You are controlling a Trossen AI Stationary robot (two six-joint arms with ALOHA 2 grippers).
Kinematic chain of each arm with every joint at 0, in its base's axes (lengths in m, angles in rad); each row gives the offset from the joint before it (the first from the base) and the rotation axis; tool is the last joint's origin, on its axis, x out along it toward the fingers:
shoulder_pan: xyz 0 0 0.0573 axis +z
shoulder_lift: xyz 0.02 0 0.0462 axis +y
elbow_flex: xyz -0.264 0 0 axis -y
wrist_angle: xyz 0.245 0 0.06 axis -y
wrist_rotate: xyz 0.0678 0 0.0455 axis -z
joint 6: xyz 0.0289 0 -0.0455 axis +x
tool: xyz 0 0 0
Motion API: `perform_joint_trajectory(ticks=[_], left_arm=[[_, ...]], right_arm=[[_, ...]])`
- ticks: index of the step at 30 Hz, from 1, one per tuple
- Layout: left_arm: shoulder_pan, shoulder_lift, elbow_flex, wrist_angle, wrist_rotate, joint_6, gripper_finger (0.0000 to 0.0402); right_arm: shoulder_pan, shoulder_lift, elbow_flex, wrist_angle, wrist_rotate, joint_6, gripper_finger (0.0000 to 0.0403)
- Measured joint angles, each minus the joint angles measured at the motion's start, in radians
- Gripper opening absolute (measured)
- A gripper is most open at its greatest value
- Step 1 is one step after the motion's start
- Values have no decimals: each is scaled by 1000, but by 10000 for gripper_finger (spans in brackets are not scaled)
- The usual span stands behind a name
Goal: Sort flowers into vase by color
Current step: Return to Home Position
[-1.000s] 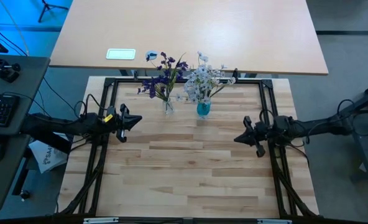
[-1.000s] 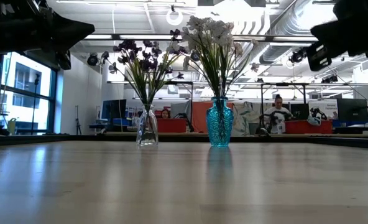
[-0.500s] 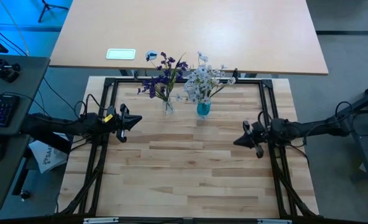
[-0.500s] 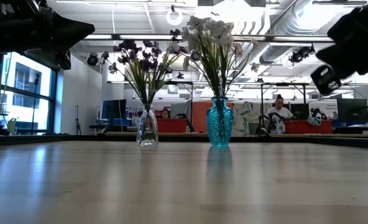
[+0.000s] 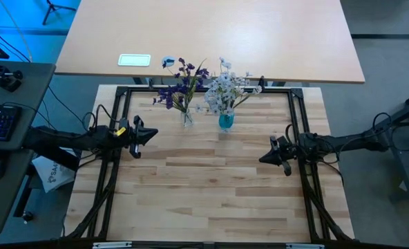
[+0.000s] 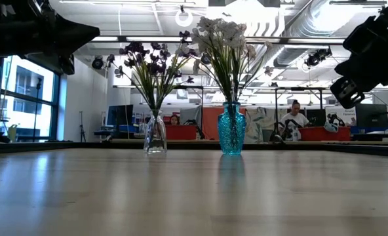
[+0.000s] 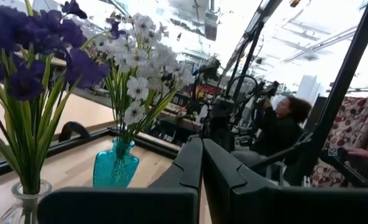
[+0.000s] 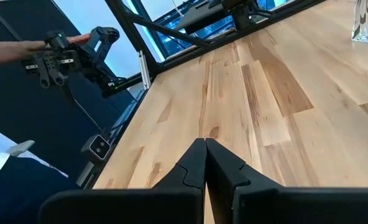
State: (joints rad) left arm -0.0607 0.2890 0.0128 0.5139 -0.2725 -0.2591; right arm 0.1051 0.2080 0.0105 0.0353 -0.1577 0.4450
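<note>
A light wooden desk [image 5: 211, 194] is seen from above, with a dark robot arm at each side. At the desk's 12 o'clock edge two vases stand upright side by side, close but not touching. The small clear glass vase [image 5: 186, 117], toward 11 o'clock, holds the dark purple flowers [image 5: 180, 81] on long green stems. The turquoise-blue glass vase [image 5: 226, 122], just on its 3 o'clock side, holds the white and pale-blue flowers [image 5: 225, 88]. The two bunches fan outward, and their blossoms almost meet above the vases.

The left gripper [image 5: 152, 133] hangs at the desk's 9 o'clock edge, raised above the wood and pointing toward 3 o'clock. Its fingers [image 7: 190, 168] are pressed together, holding nothing. The right gripper [image 5: 263, 158] sits at the 3 o'clock side, well apart from the vases, tilted down and pointing toward 9 o'clock. Its fingers [image 8: 193, 165] are likewise closed and empty.

Beyond the desk, a seated person [image 6: 292, 121] shows in the room behind.
</note>
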Motion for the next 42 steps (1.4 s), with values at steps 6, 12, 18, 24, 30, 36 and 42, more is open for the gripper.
perform_joint_trajectory(ticks=[6,12,18,24,30,36,42], left_arm=[[0,-107,1,-89,0,0,0],[1,-211,0,-258,0,0,0],[1,-284,1,-446,8,0,0],[1,-285,0,-467,16,0,0],[1,-285,0,-466,16,0,0],[1,-285,0,-466,16,0,0],[1,-285,0,-465,16,0,0]], right_arm=[[0,-153,0,0,0,0,0],[0,-207,0,69,-5,0,0],[0,-208,0,59,-8,0,0],[0,-208,0,48,-8,0,0],[0,-199,0,31,-7,0,0],[0,-199,0,3,-7,0,0],[0,-199,0,3,-6,-20,0]])
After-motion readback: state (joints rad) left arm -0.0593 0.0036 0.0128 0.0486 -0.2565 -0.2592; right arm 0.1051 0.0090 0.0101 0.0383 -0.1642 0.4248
